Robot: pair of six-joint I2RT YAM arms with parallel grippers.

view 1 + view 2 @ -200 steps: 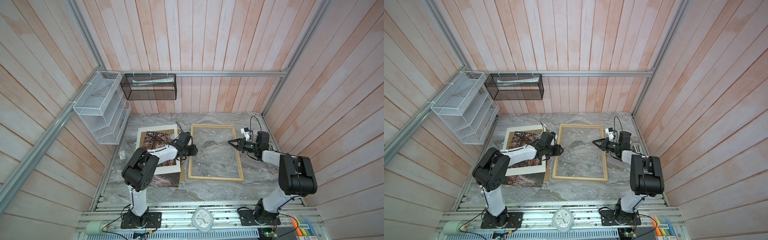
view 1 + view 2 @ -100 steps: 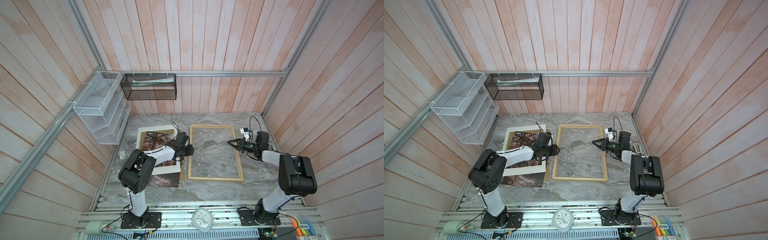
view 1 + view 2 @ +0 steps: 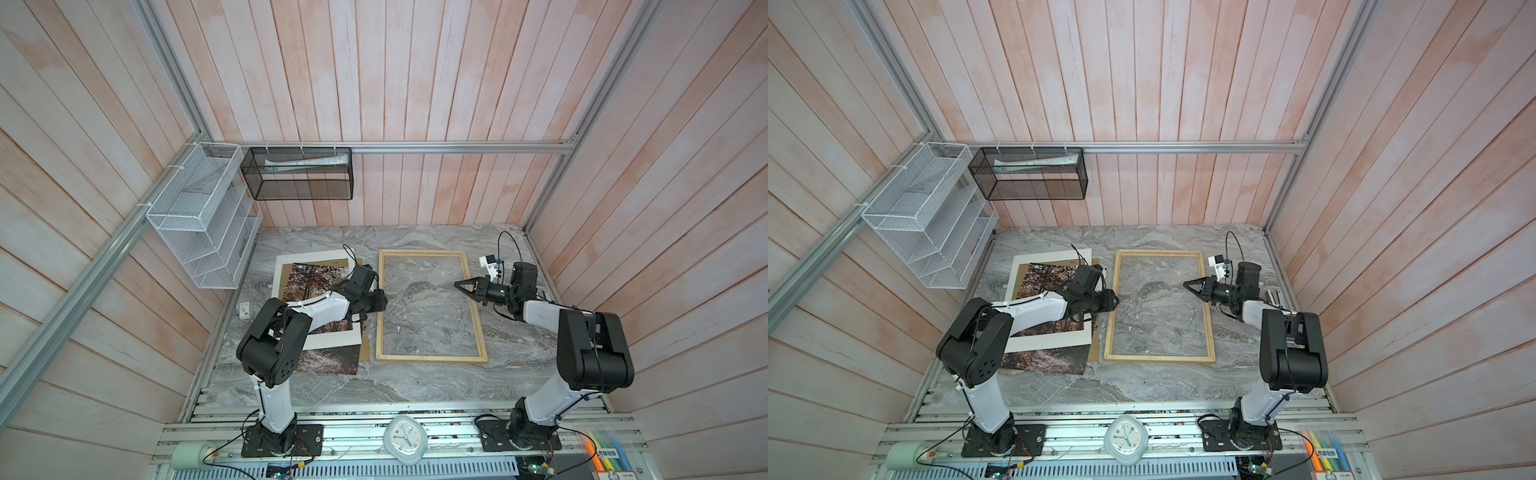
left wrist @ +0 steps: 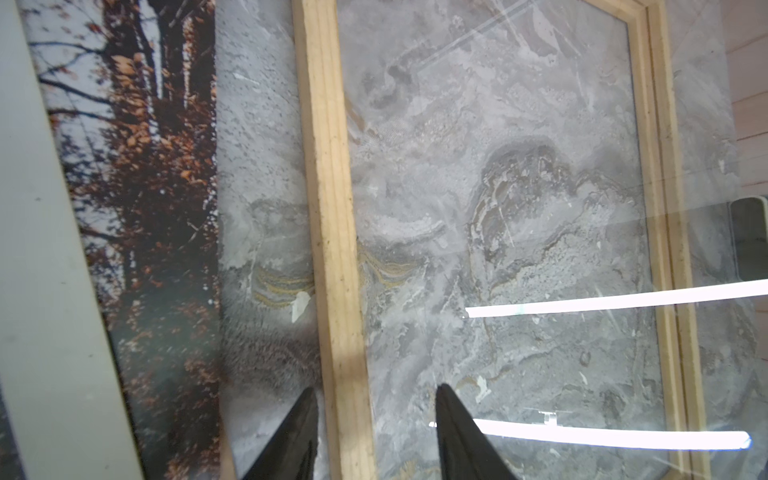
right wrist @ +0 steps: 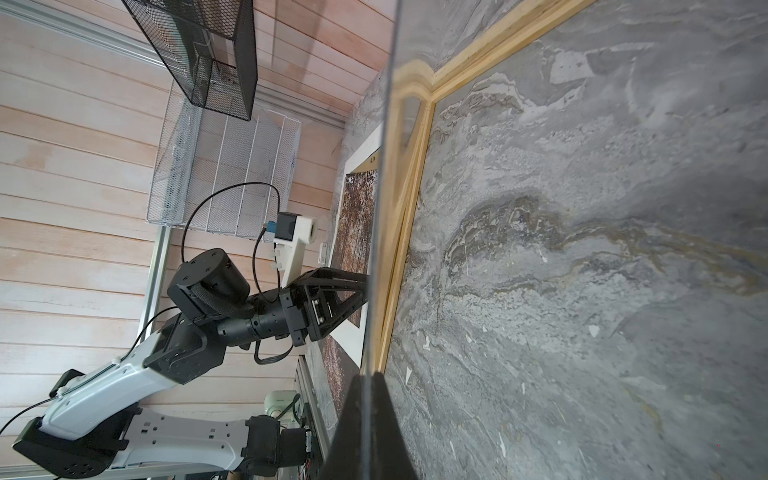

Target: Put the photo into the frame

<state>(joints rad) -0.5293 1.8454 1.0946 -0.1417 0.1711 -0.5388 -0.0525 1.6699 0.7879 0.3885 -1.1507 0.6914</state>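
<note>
While the right claw is pinched fully shut on the edge of a clear pane, holding it roughly level above the frame, the left claw hangs about half open at the pane's opposite side. Its tips straddle the frame's slat from above and grip nothing that shows; whether they touch the pane I cannot tell. The frame lies flat between the two claws. The photo lies just behind the left claw, on the side away from the frame, caught in a pile. A white mat board sits skewed on top and a brown backing board is beneath, with one strip of print sticking out past the mat toward that arm's base. The print looks thin, light and floppy, easy to crease and probably slick on its face. I judge the mat must come off first, and that a free corner of the exposed strip is the place to pinch, shallowly and gently. Compared with a second ago, little differs: the right claw, pane and pile sit as they did, and only the left arm and the frame's far end have shifted slightly left.
</note>
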